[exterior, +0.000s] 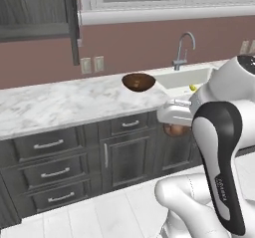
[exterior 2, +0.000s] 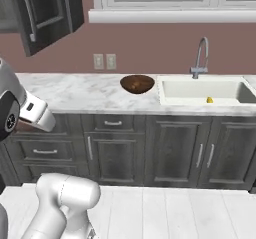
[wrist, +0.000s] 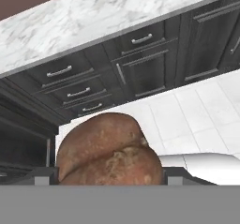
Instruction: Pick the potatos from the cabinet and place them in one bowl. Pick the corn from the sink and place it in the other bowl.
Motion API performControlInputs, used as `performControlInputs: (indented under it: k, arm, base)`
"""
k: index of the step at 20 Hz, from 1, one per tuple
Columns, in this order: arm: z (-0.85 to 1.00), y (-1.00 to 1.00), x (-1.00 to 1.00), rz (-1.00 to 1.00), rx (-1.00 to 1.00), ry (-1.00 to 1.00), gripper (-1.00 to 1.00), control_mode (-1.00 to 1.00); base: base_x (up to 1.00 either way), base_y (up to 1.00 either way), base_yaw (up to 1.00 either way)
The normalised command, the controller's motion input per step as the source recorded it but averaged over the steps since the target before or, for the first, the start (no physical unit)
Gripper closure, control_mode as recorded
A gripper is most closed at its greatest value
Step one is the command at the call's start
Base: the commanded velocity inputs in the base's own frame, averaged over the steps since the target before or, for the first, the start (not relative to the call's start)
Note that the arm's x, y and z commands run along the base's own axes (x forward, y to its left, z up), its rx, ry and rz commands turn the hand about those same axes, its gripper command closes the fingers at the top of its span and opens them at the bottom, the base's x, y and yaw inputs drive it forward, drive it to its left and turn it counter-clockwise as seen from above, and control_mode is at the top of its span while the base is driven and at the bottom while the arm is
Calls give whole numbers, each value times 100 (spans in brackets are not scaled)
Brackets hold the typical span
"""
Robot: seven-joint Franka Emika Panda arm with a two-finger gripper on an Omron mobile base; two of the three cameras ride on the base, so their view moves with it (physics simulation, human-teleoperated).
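Observation:
A reddish-brown potato (wrist: 108, 153) fills the space between my fingertips, and my gripper (wrist: 110, 177) is shut on it. From the left base view the potato (exterior: 174, 130) hangs under the white hand, in front of the counter edge and lower than the countertop. The dark brown wooden bowl (exterior: 138, 82) (exterior 2: 137, 83) stands on the marble counter beside the sink (exterior: 185, 76) (exterior 2: 200, 91). The yellow corn (exterior: 192, 87) (exterior 2: 210, 100) lies in the basin. The cabinet (exterior: 35, 13) hangs at the upper left with a door (exterior 2: 47, 13) swung open.
The marble counter (exterior: 64, 102) (wrist: 93, 17) runs over grey drawers and cupboard doors (exterior: 124, 152) (exterior 2: 115, 153). A gooseneck faucet (exterior: 183, 50) (exterior 2: 200, 58) stands behind the sink. My own arm (exterior: 219, 152) blocks the lower right of the left base view. White floor tiles (wrist: 187, 115) lie below.

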Motion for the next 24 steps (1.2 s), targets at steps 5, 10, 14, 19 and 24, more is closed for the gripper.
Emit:
performControlInputs:
  k: [5,10,14,19,24]
  arm:
    - [0,0,0,0,0,0,100,100]
    - [0,0,0,0,0,0,100,100]
    - [0,0,0,0,0,0,100,100]
    - [0,0,0,0,0,0,100,100]
    - [0,0,0,0,0,0,100,100]
  base:
    - [8,-100,1]
    - [49,-89,7]
    - [91,-19,4]
    - [100,-4,0]
    - [60,-70,7]
